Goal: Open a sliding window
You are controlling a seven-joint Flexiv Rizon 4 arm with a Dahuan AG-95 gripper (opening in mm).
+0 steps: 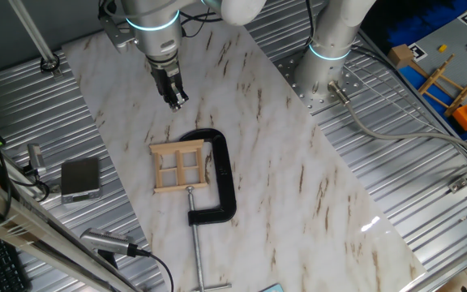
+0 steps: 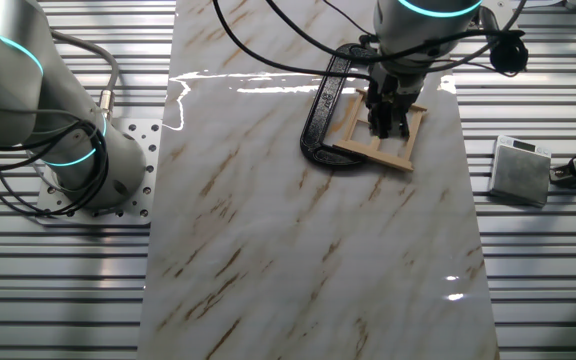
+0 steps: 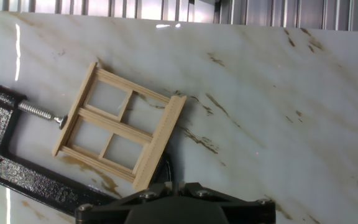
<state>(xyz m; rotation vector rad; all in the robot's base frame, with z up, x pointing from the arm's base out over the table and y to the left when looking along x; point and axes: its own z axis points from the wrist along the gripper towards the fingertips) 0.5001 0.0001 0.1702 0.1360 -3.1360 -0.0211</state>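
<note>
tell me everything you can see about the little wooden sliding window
The sliding window is a small square frame of pale bare wood, its thin cross-bars making four panes. It lies flat on the marble table, held in the black C-clamp, whose screw tip presses one edge. One side rail looks thicker than the rest. The claw hangs above it, not touching.

A robotics lab bench: marble-patterned board (image 1: pixel 298 162) laid over ribbed aluminium table (image 1: pixel 428 186), a second robot arm's base (image 1: pixel 328 77) bolted beside the board, cables (image 1: pixel 396 134) trailing past it, fiducial-tagged boards (image 1: pixel 460 32) beyond, a small grey box (image 1: pixel 80 178) off the board's other edge.
</note>
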